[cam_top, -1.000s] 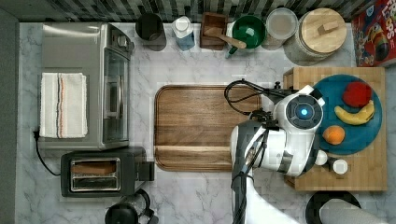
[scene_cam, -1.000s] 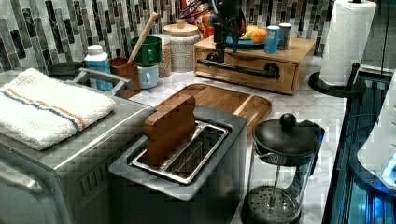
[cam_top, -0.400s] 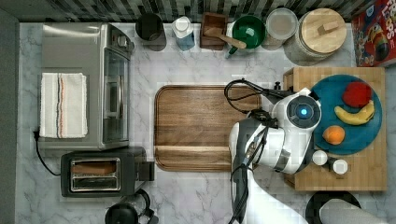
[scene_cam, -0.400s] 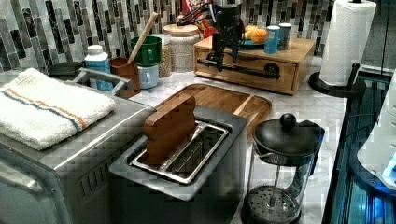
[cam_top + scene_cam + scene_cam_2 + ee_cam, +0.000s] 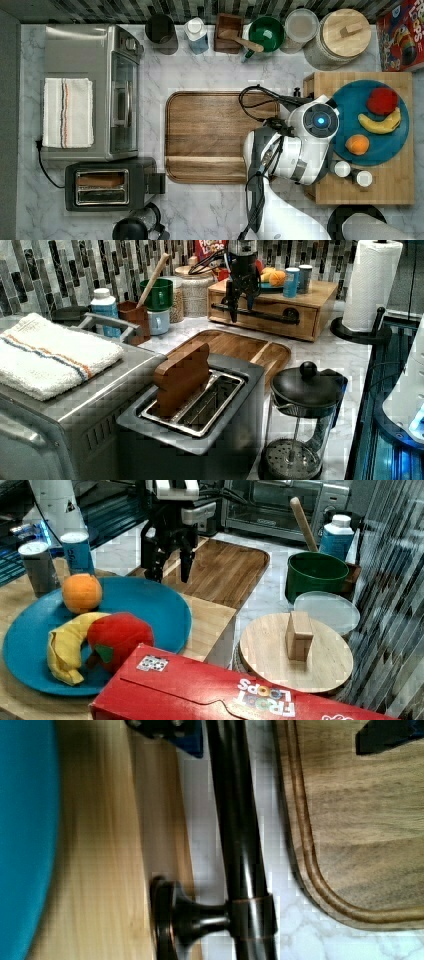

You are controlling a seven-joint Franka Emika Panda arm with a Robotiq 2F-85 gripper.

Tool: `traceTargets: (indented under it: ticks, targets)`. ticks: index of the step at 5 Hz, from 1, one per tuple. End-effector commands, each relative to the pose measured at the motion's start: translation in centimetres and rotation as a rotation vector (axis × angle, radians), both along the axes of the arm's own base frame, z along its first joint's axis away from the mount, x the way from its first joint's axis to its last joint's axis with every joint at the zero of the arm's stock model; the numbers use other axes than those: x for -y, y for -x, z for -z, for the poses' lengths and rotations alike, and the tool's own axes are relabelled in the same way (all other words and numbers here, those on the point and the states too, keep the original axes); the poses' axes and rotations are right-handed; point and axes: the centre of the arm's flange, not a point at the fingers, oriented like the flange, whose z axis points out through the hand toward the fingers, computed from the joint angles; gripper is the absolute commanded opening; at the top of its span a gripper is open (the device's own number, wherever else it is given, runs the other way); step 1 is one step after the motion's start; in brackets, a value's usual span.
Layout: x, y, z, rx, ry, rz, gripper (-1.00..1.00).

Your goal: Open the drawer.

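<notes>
The drawer (image 5: 267, 322) is a light bamboo front in a low box, flush with the box in the left view. Its long black bar handle (image 5: 262, 316) runs across the front on two black mounts (image 5: 175, 920). My gripper (image 5: 240, 307) hangs down in front of the drawer, open, with one finger on each side of the bar. In the wrist view the handle (image 5: 235, 820) passes between my gripper's (image 5: 277, 732) fingers, beside the drawer front (image 5: 160, 820). The right view shows my gripper (image 5: 170, 570) just past the box edge. In the top view the arm (image 5: 310, 135) covers the handle.
A dark cutting board (image 5: 215, 135) lies on the marble just in front of the drawer. On the box top (image 5: 370, 192) stand a blue plate (image 5: 350, 107) of fruit and two small cups (image 5: 352, 172). Jars line the back wall; a paper-towel roll (image 5: 372, 285) stands nearby.
My gripper has come down from the level of the box top to the height of the drawer handle, and its fingers now straddle the bar. The drawer has not moved.
</notes>
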Motion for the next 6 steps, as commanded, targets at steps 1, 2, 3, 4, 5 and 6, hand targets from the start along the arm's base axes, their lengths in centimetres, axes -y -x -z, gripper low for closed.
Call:
traceTargets:
  ticks: [1,2,3,4,5,6]
  targets:
    - [-4.4,-1.5,1.1,-0.031,-0.037,-0.037,1.00]
    - [-8.3,-1.8,1.0,-0.020,-0.039,-0.021,1.00]
    - [-12.9,-2.2,0.8,-0.016,-0.062,-0.032,1.00]
    - [-16.5,-2.0,0.5,0.001,-0.074,-0.056,1.00]
    - [-18.8,-1.9,0.5,-0.004,-0.099,-0.087,1.00]
    - [-21.4,-1.3,0.2,0.019,-0.101,-0.093,1.00]
